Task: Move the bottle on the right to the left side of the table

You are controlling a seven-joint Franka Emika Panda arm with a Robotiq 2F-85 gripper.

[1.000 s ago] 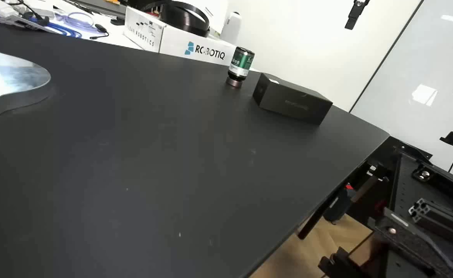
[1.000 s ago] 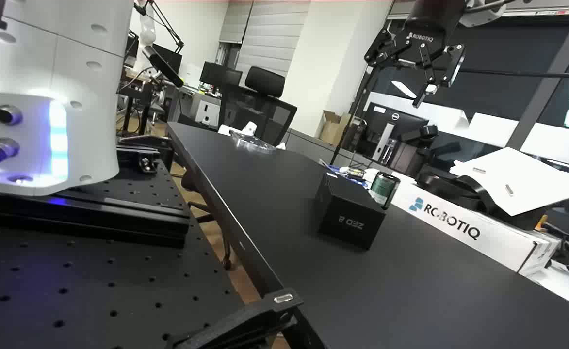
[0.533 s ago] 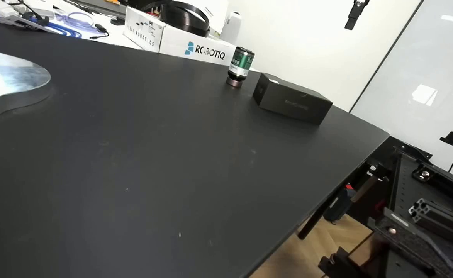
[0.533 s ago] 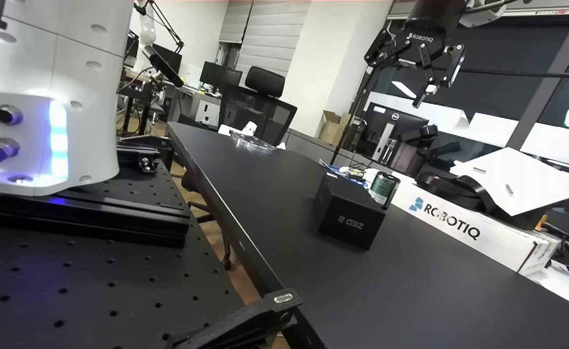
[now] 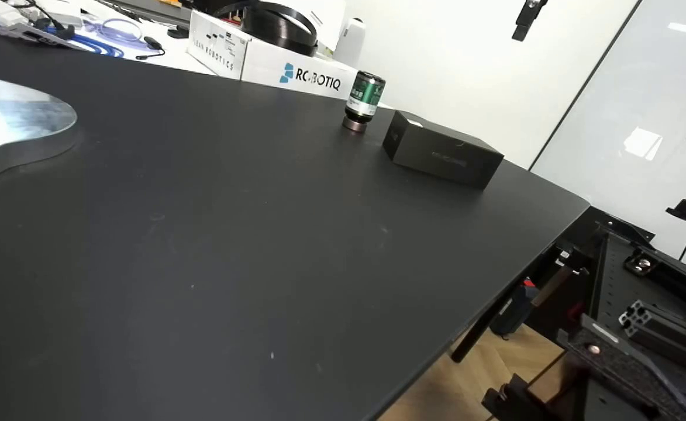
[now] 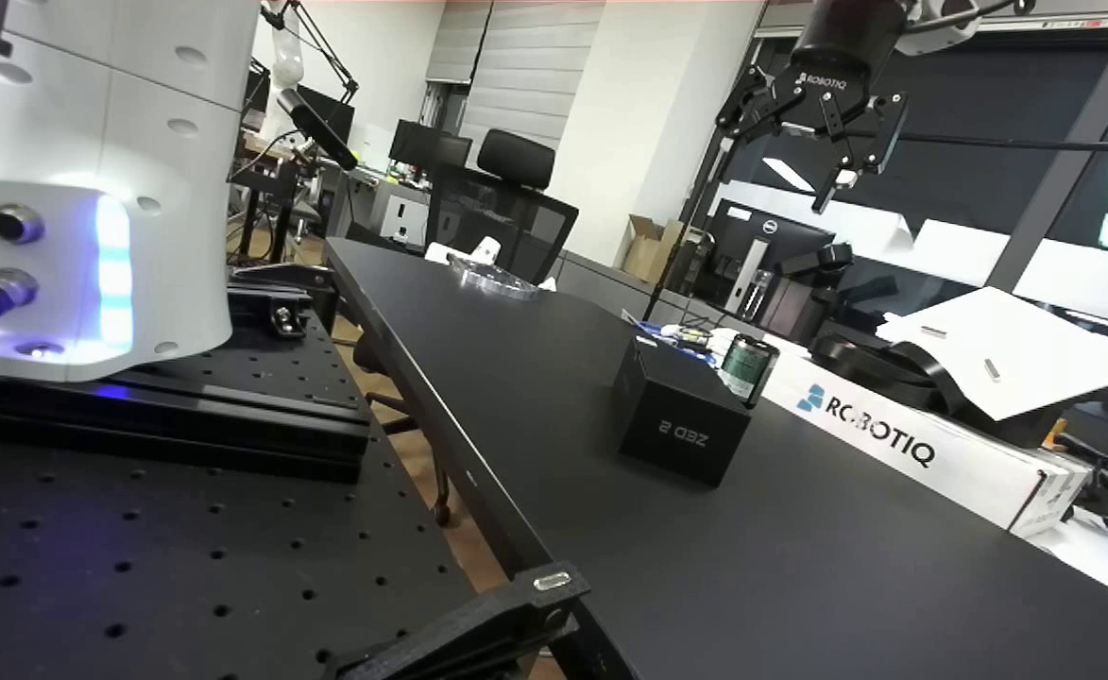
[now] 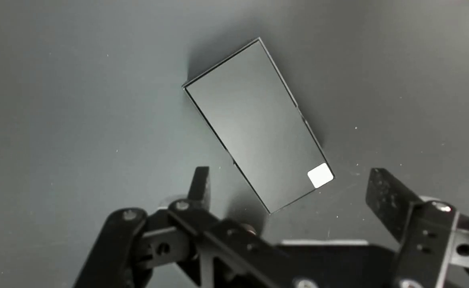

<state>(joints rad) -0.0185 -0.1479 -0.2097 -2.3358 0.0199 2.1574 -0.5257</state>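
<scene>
The dark green bottle [image 5: 366,96] with a white label stands on its narrow brownish end on the black table [image 5: 231,234], near its far edge. In an exterior view the bottle [image 6: 747,366] is partly hidden behind the black box. My gripper [image 6: 771,184] is open and empty, high above the table. In the wrist view the gripper [image 7: 289,176] has its fingers wide apart above the box's labelled end. A small reddish edge shows behind its left linkage there; I cannot tell whether it is the bottle.
The black box [image 5: 445,152] lies beside the bottle; its top [image 7: 258,124] fills the middle of the wrist view. A white Robotiq carton [image 5: 302,76] stands behind the bottle. A shiny clear object [image 5: 15,117] lies at the table's other end, also seen in an exterior view [image 6: 492,279].
My gripper held still between the earlier frames. Now it sits slightly lower and to the right in an exterior view, and its fingertip is further left in an exterior view. The bottle and box have not moved.
</scene>
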